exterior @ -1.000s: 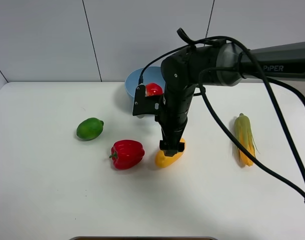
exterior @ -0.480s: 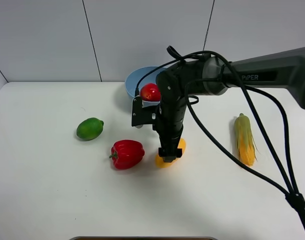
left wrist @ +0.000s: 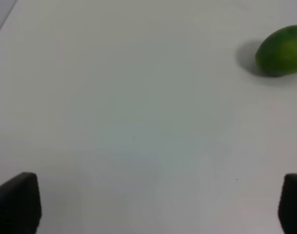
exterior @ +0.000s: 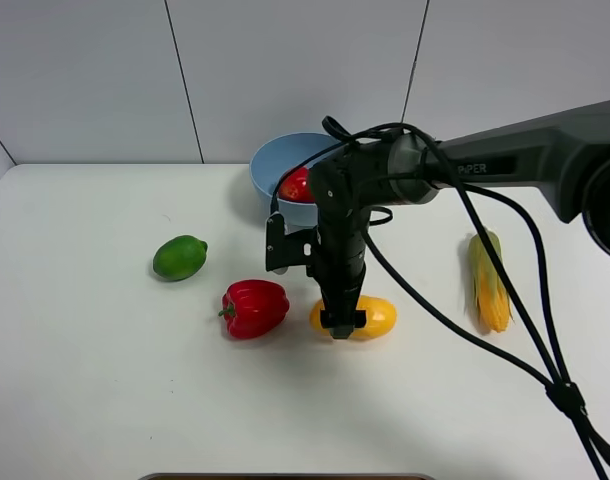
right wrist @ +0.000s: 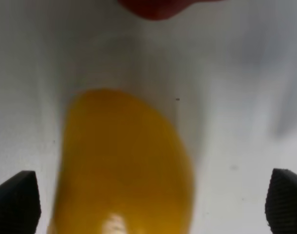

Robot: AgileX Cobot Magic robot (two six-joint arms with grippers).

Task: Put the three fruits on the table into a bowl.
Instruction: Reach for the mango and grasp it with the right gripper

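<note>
One apple [exterior: 295, 185] lies in the bowl [exterior: 273, 160]; right end effector [exterior: 342, 324] gapes wide, empty, over the mango [exterior: 376, 315].

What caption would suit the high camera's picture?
Open right fingers straddle the mango; apple in the bowl, lime on the table.

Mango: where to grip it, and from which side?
Grip it mid-body, across the short width, coming straight down. The mango lies flat on the table, long axis left-right in the high view, and the pepper crowds its left end. The right tool hangs open over it, straddling that width.
</note>
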